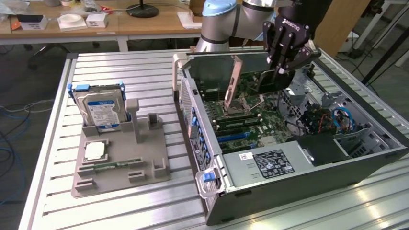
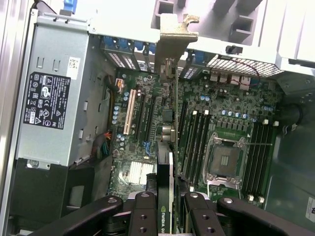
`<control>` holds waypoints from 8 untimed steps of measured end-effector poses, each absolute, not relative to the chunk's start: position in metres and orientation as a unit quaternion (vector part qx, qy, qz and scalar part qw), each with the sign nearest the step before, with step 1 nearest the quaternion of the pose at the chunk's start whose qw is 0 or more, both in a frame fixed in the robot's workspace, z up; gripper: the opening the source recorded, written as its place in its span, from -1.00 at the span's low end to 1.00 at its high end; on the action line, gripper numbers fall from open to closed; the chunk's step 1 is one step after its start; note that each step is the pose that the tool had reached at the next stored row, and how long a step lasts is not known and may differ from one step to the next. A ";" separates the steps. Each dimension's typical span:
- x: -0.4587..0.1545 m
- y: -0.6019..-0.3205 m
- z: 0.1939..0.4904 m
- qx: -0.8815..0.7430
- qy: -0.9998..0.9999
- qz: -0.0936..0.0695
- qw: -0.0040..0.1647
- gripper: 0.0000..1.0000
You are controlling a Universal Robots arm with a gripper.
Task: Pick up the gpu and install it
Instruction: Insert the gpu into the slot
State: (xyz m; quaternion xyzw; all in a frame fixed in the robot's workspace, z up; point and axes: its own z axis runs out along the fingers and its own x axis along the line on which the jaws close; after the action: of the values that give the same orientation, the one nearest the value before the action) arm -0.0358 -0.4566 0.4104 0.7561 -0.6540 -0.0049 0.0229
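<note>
Your gripper [image 2: 170, 216] is clenched on the gpu [image 2: 166, 172], whose edge seems offset from the expansion slot [image 2: 145, 118] beneath, so pressing down could jam it.

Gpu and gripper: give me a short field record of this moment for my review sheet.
gripper: gripper closed on the gpu, card seen edge-on
gpu place: over the motherboard inside the open computer case, seemingly not seated in a slot
end bracket: end bracket toward the case's rear slot openings
off to the side: hard drive upright in the grey holder
</note>
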 end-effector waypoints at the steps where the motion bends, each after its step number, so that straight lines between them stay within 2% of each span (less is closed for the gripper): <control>1: -0.036 -0.457 0.410 0.756 -0.654 -0.005 0.023 -0.47; 8: -0.036 -0.457 0.409 0.756 -0.654 -0.005 0.023 -0.47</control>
State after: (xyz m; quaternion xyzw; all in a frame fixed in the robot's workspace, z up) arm -0.0358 -0.4565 0.4091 0.7561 -0.6540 -0.0046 0.0232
